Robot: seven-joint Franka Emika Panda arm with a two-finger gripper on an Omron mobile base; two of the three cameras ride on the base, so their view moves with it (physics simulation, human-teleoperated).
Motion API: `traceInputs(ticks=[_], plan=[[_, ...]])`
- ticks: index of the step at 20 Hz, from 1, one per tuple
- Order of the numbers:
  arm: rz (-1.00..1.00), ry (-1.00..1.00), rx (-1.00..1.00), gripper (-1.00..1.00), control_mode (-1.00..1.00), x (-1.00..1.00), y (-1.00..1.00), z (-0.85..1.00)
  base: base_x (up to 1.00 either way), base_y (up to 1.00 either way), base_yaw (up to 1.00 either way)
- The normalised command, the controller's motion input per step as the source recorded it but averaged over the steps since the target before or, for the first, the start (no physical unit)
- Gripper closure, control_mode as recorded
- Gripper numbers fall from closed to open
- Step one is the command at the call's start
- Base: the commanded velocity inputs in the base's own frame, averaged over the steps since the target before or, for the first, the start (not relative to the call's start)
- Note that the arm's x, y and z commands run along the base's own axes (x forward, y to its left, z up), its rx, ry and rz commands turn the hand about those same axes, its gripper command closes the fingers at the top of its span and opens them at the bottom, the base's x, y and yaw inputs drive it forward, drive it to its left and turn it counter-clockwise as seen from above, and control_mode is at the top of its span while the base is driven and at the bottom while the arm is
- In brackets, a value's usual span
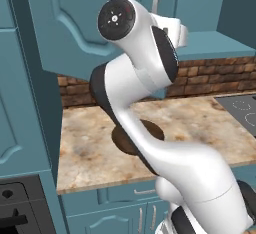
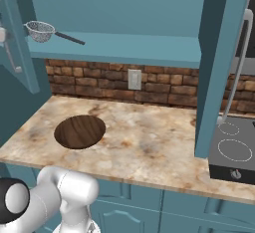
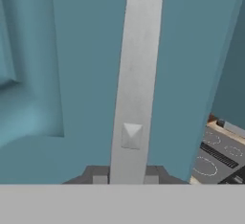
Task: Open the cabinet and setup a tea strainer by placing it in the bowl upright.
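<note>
Open cabinet [image 2: 149, 8] shelf holds tea strainer [image 2: 41, 31], handle pointing right.

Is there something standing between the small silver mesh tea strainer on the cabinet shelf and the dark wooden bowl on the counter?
Nothing visible does. The silver wire-mesh tea strainer lies on the open teal cabinet's shelf, and the wide dark wooden bowl sits below it on bare marbled counter.

We see the arm [image 1: 150, 118] rising from the base, folding back at a dark elbow, then reaching up and forward. In the hand view our gripper [image 3: 125, 176] sits with its two dark fingertips [image 3: 99, 176] close on either side of the silver bar handle [image 3: 136, 74], clamped on it.
</note>
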Motion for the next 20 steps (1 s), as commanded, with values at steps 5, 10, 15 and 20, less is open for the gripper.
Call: traceInputs(ticks=[5,10,15,20], plan=[[-0.04,0.00,0.00,-1.00,-1.00,-0.23,0.34,-0.04,0.00,0.00,0.00],[-0.02,0.00,0.00,-1.00,-1.00,-0.01,0.25,-0.02,0.00,0.00,0.00],[0.00,0.00,0.00,-1.00,-1.00,0.00,0.15,0.00,0.00,0.00,0.00],[0.00,0.01,0.00,-1.00,-1.00,-0.23,0.41,0.00,0.00,0.00,0.00]])
